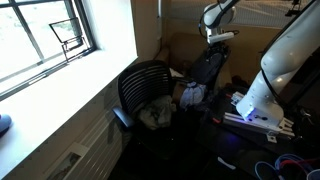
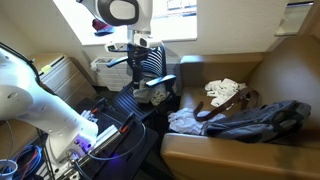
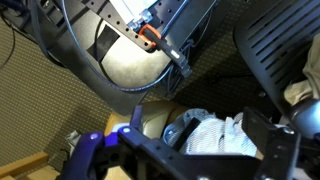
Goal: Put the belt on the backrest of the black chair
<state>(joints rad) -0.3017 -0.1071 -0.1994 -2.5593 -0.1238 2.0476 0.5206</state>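
- One white robot arm (image 1: 282, 60) rises beside a bright window, its claw (image 2: 140, 47) hanging near the black tub-shaped armchair with a curved, ribbed backrest (image 1: 148, 85).
- Seen from the wrist view, the claw's fingers stand spread apart, grasping nothing.
- Crumpled light cloth (image 1: 155, 115) lies on the armchair's seat.
- Thin brown strap (image 2: 244, 98), seemingly the belt, lies on a brown couch (image 2: 200, 152) beside a white cloth (image 2: 224, 91) and a dark blue-grey backpack (image 2: 265, 120), apart from the armchair.
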